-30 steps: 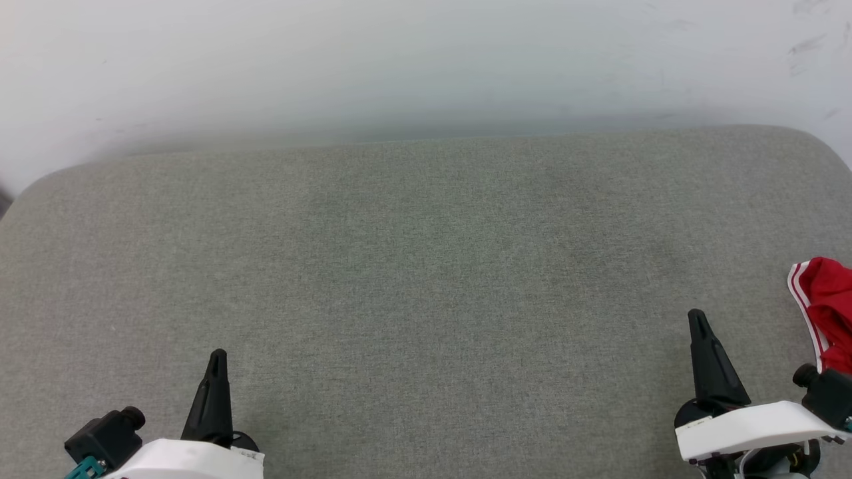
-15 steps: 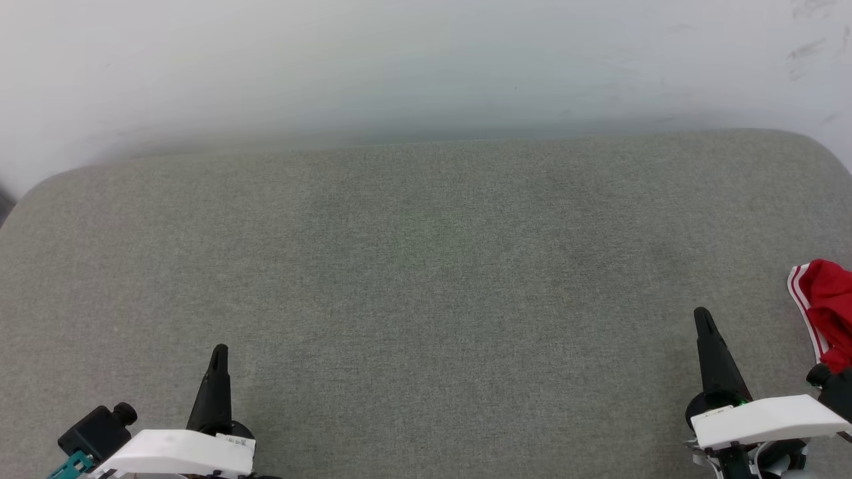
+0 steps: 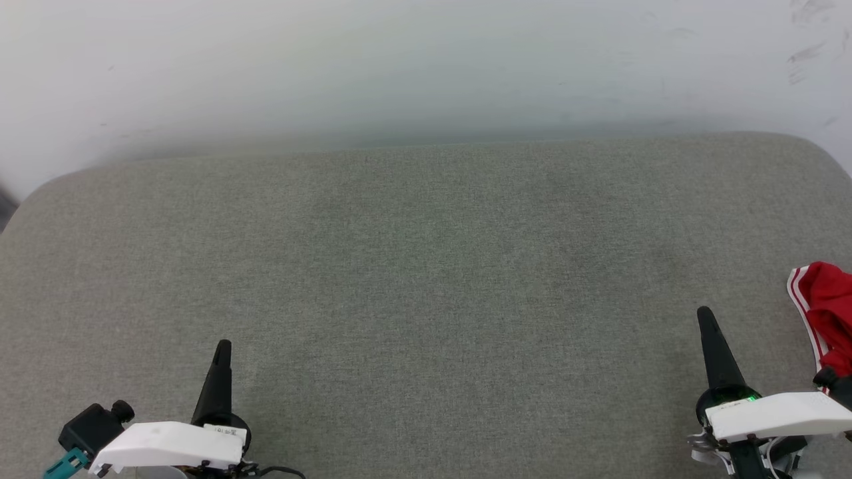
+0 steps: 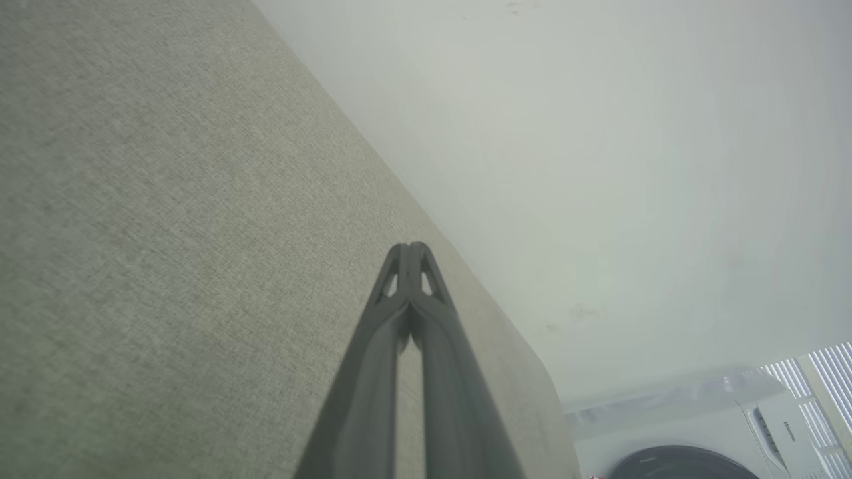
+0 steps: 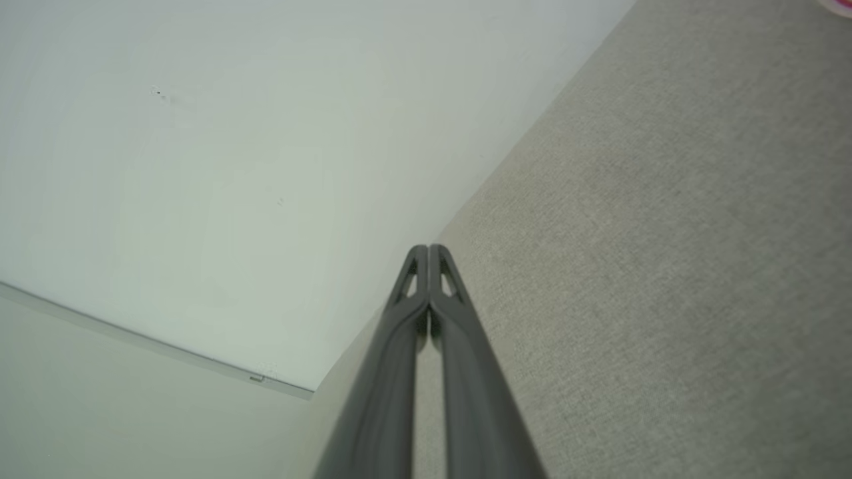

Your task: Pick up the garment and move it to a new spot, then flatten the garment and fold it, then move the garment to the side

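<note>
At the right edge of the head view, up and to the right of the right claw, lies the garment. It is a red bunch with a white-striped edge, resting on the grey fabric-covered counter and cut off by the frame.

Over the last second both claws have shifted slightly, their bases rising away from the bottom edge. The counter's far rim and the garment have slid down a touch together, which we take for the camera tilting, not the cloth moving. The garment keeps its shape and its place, clear of the right claw's fingers.

Both claws are closed on nothing. In each wrist view the two dark fingers meet at the tips, and the left claw sits at the lower left over bare counter. We judge the arms to be settling back, not reaching. That fits a garment already set off to the side as the task wants, or one waiting there to be fetched; these pictures do not settle which.

Most of the garment lies beyond the frame, so we cannot tell whether it is folded or crumpled, nor which part of the shirt the striped edge belongs to. A pink sliver in the upper right corner of the right wrist view may be its cloth, but it is too small to say. At the lower right of the left wrist view a white appliance is partly cut off.
</note>
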Robot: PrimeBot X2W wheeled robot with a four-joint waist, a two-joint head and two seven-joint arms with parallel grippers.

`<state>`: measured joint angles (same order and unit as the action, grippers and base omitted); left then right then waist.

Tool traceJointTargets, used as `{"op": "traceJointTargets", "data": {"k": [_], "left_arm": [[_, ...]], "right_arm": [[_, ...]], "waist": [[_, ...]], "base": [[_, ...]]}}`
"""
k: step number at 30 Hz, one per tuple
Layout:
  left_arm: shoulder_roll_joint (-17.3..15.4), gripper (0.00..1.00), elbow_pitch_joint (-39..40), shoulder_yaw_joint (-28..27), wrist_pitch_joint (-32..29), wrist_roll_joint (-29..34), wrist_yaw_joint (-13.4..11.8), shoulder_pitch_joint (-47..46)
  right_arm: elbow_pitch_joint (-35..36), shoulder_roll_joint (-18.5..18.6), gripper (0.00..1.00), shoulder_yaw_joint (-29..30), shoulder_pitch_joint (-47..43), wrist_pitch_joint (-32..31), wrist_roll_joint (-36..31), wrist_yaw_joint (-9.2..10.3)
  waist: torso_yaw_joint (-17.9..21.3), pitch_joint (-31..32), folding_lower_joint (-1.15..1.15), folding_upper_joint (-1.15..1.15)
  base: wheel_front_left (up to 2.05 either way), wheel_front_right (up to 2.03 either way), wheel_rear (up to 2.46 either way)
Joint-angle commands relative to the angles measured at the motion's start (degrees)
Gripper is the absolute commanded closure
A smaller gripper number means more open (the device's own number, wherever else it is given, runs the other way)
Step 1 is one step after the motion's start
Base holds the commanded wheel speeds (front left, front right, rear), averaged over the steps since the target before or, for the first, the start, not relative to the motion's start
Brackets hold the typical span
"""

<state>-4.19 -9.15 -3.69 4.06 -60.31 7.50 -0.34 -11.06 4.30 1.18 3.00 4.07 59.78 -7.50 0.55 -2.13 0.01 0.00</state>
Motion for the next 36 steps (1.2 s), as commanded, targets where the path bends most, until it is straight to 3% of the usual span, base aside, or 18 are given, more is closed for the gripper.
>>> {"op": "traceJointTargets", "data": {"k": [1,36], "left_arm": [[-0.3,1.00,0.3,0.1,-0.3,-1.3,0.0,-1.2],[-0.2,1.00,-2.9,-0.6,-5.8,-21.4,0.0,-4.2]], "right_arm": [[0.3,0.5,1.00,0.2,1.3,-0.2,1.4,0.00],[-1.6,0.3,1.00,2.1,2.6,-5.7,21.8,0.01]], "waist": [[0.0,0.0,0.00,0.00],[-0.3,1.1,0.00,0.00]], "base": [[0.00,0.00,0.00],[0.00,0.00,0.00]]}}
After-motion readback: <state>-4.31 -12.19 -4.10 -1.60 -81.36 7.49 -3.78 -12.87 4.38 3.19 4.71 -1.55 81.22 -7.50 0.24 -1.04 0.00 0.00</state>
